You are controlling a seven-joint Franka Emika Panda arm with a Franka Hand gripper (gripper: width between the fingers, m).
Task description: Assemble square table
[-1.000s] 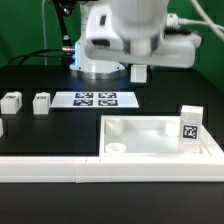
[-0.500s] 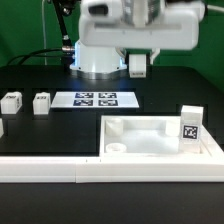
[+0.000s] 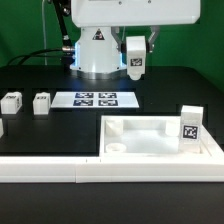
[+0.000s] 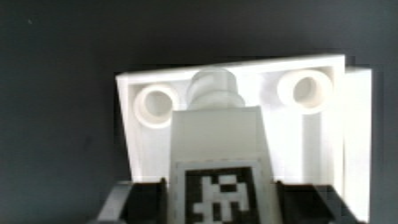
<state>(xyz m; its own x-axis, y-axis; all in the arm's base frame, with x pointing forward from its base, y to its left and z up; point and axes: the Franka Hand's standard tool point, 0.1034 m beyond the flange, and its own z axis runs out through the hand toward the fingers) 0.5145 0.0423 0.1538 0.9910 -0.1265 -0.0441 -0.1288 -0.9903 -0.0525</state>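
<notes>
Square table, part-built: tray top at exterior view's right
Gripper aloft over it, clamped on a tagged leg block; second leg block upright at top's right edge; two loose leg blocks close together, leftward
</notes>
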